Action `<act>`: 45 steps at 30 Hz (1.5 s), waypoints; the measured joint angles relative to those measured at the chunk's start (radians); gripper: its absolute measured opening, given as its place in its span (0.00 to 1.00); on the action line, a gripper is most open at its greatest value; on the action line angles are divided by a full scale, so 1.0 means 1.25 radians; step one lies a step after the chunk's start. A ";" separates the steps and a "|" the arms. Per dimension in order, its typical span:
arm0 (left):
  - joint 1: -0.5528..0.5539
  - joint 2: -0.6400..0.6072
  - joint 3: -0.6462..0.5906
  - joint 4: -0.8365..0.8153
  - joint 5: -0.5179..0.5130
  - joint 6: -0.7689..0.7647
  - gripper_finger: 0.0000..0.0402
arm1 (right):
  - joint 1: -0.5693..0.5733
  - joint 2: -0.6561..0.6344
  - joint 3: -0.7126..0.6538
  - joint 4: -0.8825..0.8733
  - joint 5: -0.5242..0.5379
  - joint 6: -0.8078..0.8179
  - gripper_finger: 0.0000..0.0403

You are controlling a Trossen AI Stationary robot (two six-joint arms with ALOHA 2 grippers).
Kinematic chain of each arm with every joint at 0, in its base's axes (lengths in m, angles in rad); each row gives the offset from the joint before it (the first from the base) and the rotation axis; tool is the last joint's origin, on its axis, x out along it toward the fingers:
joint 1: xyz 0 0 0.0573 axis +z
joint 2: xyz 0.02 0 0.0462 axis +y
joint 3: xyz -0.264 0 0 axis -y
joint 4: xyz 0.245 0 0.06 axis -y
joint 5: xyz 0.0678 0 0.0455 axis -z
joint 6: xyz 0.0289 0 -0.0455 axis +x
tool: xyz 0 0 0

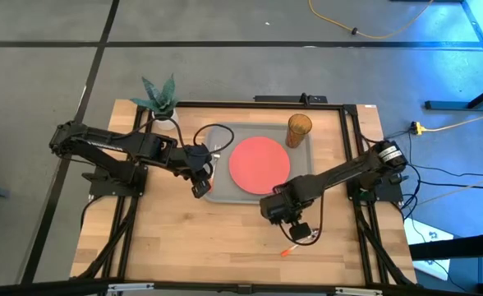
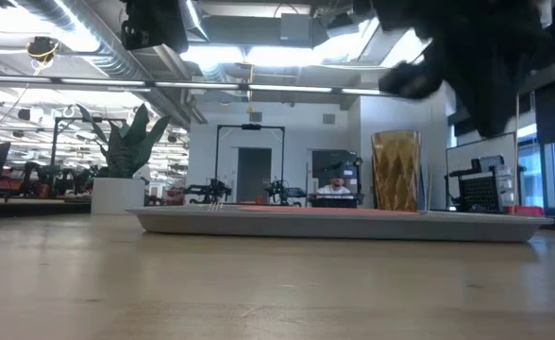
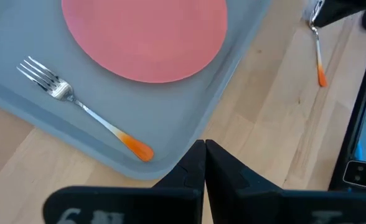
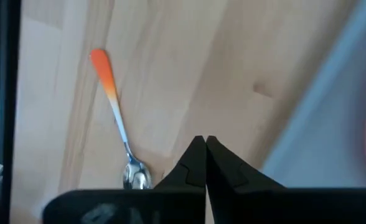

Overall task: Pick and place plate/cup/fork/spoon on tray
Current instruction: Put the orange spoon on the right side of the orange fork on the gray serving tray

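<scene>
1. Two arms reached inward over the table [image 1: 225,247] from its opposite sides, and we saw each stretched low with its wrist angled down.
2. We found the left gripper [image 1: 199,189] with its fingers pressed together and holding nothing, poised above the near left corner of the tray [image 1: 225,193].
3. We saw the fork [image 3: 77,106] lying on the tray just ahead of that gripper, with the plate [image 1: 259,163] beyond it in the tray's middle.
4. We noted the cup [image 1: 299,130] standing upright in the tray's far corner, well apart from both grippers.
5. We found the right gripper [image 1: 301,231] also pressed together and empty, hanging over bare wood just off the tray's near edge.
6. We saw the spoon [image 4: 117,121] flat on the table just beside the right fingertips [image 4: 195,155], its bowl nearest them and its orange handle pointing away.
</scene>
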State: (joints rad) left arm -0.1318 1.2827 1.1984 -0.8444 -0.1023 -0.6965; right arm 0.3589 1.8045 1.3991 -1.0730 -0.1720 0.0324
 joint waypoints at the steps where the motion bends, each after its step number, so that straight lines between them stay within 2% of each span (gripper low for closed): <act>1: 0.000 0.000 0.000 0.000 0.000 0.000 0.00 | 0.005 0.000 0.021 -0.023 0.016 0.015 0.00; 12: 0.001 0.026 0.001 0.011 0.149 0.008 0.00 | 0.060 -0.001 0.253 -0.284 0.148 0.221 0.00; 17: -0.006 0.079 0.001 0.116 0.215 0.031 0.00 | 0.087 -0.001 0.356 -0.391 0.184 0.289 0.00; 20: -0.008 0.102 0.001 0.205 0.232 0.029 0.00 | 0.102 -0.007 0.411 -0.395 0.207 0.313 0.00; 26: -0.011 0.130 0.002 0.340 0.183 0.042 0.00 | 0.158 -0.041 0.496 -0.397 0.263 0.327 0.00; 28: -0.015 0.134 -0.003 0.342 0.158 0.043 0.00 | 0.183 -0.059 0.510 -0.397 0.295 0.330 0.00; 30: -0.019 0.153 0.003 0.411 0.136 0.044 0.00 | 0.213 -0.087 0.510 -0.399 0.313 0.331 0.00; 32: -0.025 0.169 0.000 0.423 0.119 0.044 0.00 | 0.242 -0.113 0.510 -0.400 0.344 0.352 0.00; 39: -0.062 0.268 0.001 0.567 0.108 0.071 0.00 | 0.340 -0.192 0.510 -0.400 0.433 0.390 0.00; 45: -0.092 0.350 0.002 0.676 0.088 0.062 0.00 | 0.396 -0.234 0.510 -0.399 0.470 0.434 0.00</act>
State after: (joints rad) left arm -0.2471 1.7206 1.2003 0.0001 0.0071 -0.6186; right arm 0.8534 1.5122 2.0365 -1.5715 0.4156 0.5751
